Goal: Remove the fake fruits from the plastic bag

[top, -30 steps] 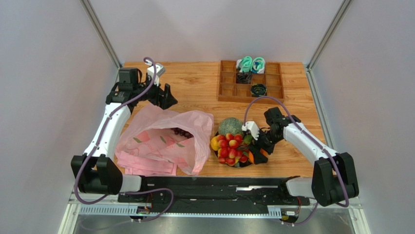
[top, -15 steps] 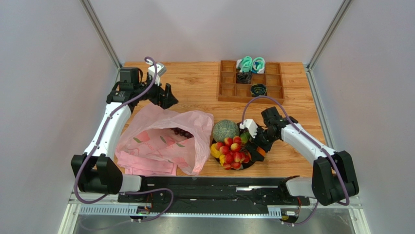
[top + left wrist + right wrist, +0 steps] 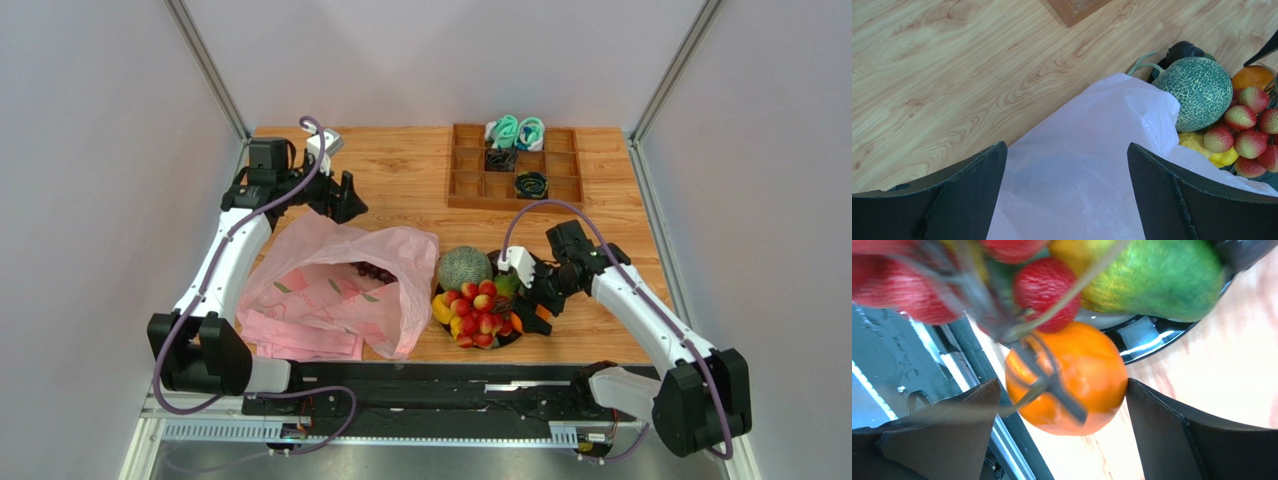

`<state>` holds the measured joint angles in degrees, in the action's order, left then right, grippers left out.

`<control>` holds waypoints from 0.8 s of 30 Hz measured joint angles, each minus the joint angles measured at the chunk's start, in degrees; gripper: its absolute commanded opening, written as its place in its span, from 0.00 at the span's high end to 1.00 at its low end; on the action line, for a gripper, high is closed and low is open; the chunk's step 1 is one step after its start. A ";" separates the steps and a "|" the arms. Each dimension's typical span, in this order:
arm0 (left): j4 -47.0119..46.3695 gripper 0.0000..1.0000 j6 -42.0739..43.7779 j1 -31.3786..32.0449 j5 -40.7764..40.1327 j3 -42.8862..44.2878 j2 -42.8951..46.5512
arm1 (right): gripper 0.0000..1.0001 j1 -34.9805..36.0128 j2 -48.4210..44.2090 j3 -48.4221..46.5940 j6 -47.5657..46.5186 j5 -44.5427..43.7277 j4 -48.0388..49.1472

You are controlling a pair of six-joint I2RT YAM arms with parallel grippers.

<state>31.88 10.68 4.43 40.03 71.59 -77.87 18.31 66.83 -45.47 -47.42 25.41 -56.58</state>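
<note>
Right fingers [image 3: 1177,440] openly straddle the orange [image 3: 1067,385] among the fake fruits [image 3: 478,305] just right of the plastic bag [image 3: 330,290], left fingers [image 3: 967,195] spread empty above its far edge; best draw the cluster gently away, then fetch the grapes [image 3: 375,271] in its mouth.

Bright, even, soft-shadowed light; the right wrist view blurs close around the orange [image 3: 1067,377].

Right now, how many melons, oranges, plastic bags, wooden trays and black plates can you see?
Melon: 1
Orange: 1
Plastic bag: 1
Wooden tray: 1
Black plate: 1
Total: 5
</note>
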 measured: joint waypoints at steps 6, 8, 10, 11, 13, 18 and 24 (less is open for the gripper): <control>-0.59 0.01 -0.04 0.07 0.02 0.00 -0.07 | 0.00 0.02 -3.19 -3.34 -0.70 1.36 -2.95; -1.11 0.01 -0.07 0.07 0.04 0.02 -0.07 | 0.00 0.02 -3.26 -3.45 -0.68 1.49 -3.02; -1.46 0.01 -0.11 0.07 0.17 0.02 -0.07 | 0.00 0.02 -3.17 -3.41 -0.68 1.53 -3.15; -1.51 0.01 -0.11 0.07 0.17 0.02 -0.07 | 0.00 0.02 -3.13 -3.41 -0.68 1.53 -3.10; -1.55 0.01 -0.09 0.07 0.22 0.04 -0.07 | 0.00 0.02 -2.91 -3.41 -0.59 1.46 -3.10; -1.33 0.01 -0.11 0.07 0.17 0.85 -0.07 | 0.00 0.00 -3.50 -6.43 1.22 1.22 -4.00; 0.37 0.01 -0.26 0.07 -1.22 6.32 -0.04 | 0.04 1.01 -3.32 -19.65 8.59 6.86 -3.28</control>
<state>32.25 10.41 4.49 38.81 77.91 -77.91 19.31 63.51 -65.12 -38.83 32.27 -59.86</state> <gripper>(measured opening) 0.992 1.000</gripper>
